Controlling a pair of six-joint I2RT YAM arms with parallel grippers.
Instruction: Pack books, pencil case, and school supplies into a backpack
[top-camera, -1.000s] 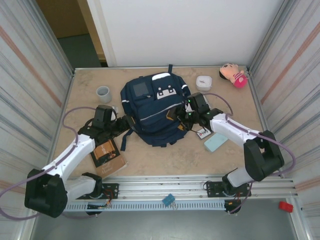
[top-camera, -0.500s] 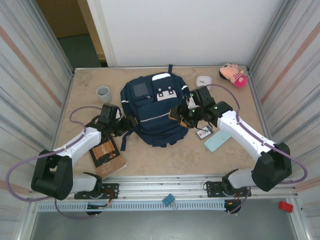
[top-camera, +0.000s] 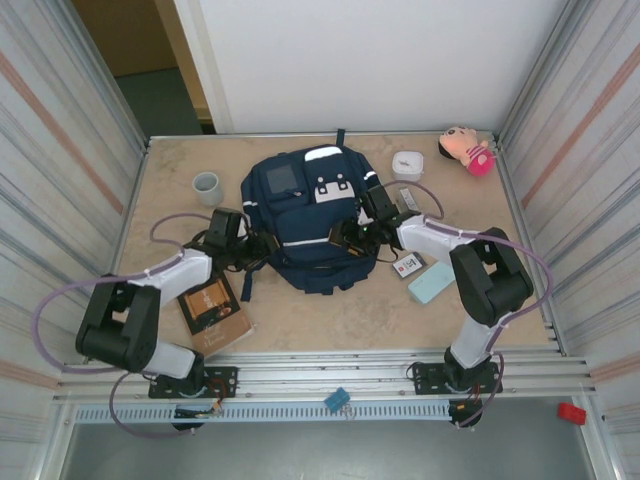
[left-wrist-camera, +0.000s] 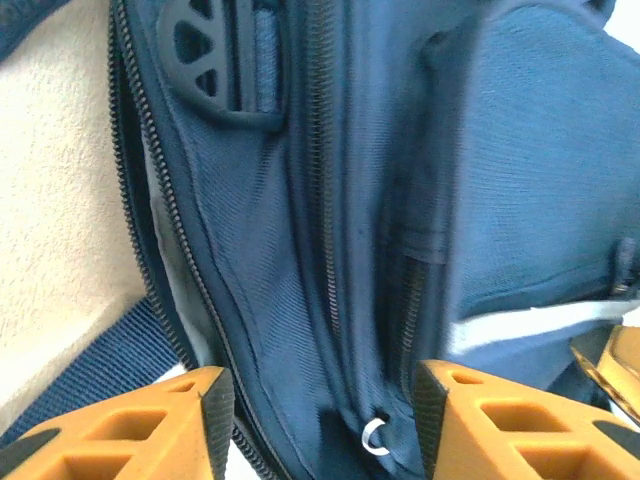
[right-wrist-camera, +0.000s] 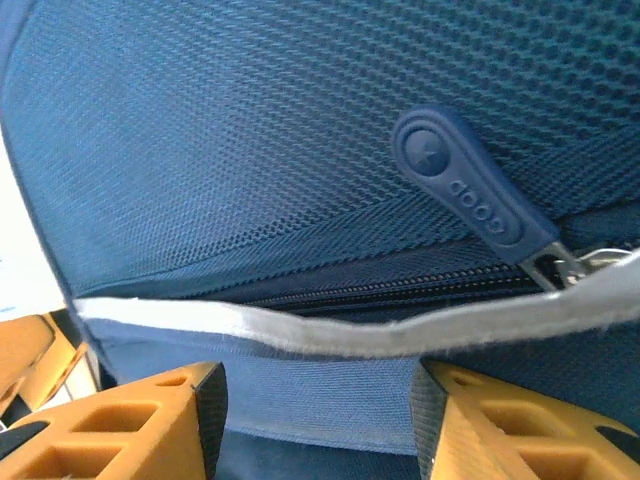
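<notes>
Large navy blue fabric backpack (top-camera: 310, 225) lies flat mid-table on the tan tabletop (top-camera: 330, 325), with both arms reaching in at it. Left gripper (top-camera: 256, 248) is at the backpack's left side, claw about half wide. Its 2 orange fingers (left-wrist-camera: 180, 425) stand apart either side of a dark zip line (left-wrist-camera: 325, 200), nothing pinched. Right gripper (top-camera: 350, 236) is at the backpack's right side, claw also part open. It faces a closed zip with a navy rubber pull tab (right-wrist-camera: 470, 190) and a grey-white trim strip (right-wrist-camera: 300, 335), not gripping. Thin dark-brown paperback book (top-camera: 215, 312) lies on the table at near left, beside the left arm. Flat pale teal pencil case (top-camera: 431, 284) and small white packet with red and black marks (top-camera: 408, 264) lie just right of the backpack. Narrow grey-white bar (top-camera: 409, 198) sits further back on the right. All 4 are outside the backpack.
</notes>
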